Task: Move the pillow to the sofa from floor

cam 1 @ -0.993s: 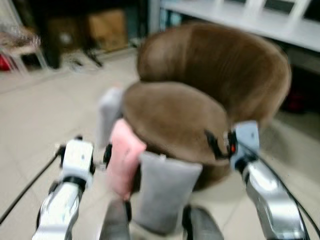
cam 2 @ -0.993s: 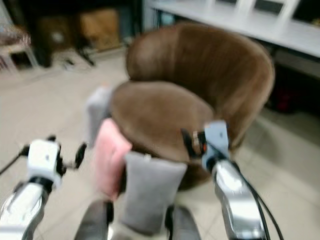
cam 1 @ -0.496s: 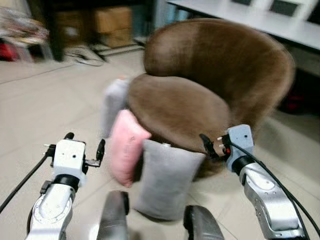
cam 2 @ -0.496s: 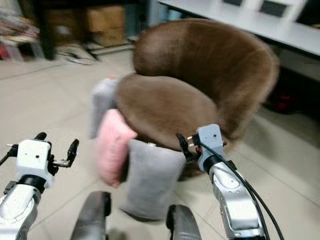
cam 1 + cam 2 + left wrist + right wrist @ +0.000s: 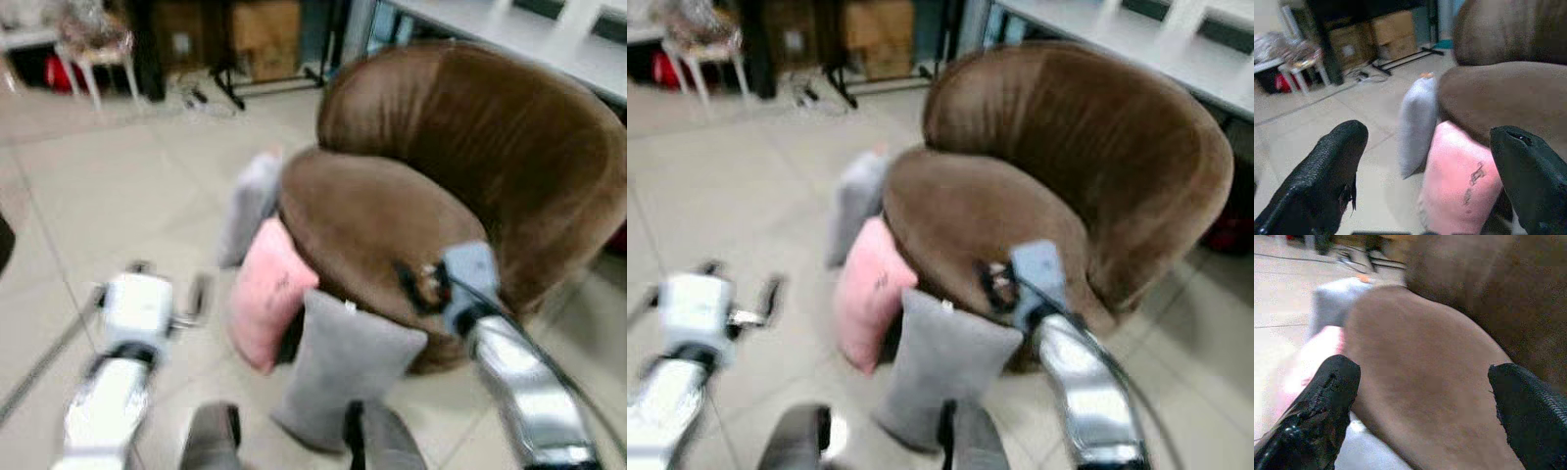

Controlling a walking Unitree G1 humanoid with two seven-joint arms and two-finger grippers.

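Approach step: 3 pillows lean on the floor against the brown sofa front; pink pillow between 2 grey ones. Left gripper and right gripper both spread, empty. Next: reach down, close on 1 pillow.

I'm looking into a lab-like workroom, doubling as storage. A round brown velvet tub sofa stands on a pale tiled floor, with soft cushions leaning against its base: a pink one and two grey ones. Behind it I see stacked cardboard boxes, a small white stool and a long white shelf unit.
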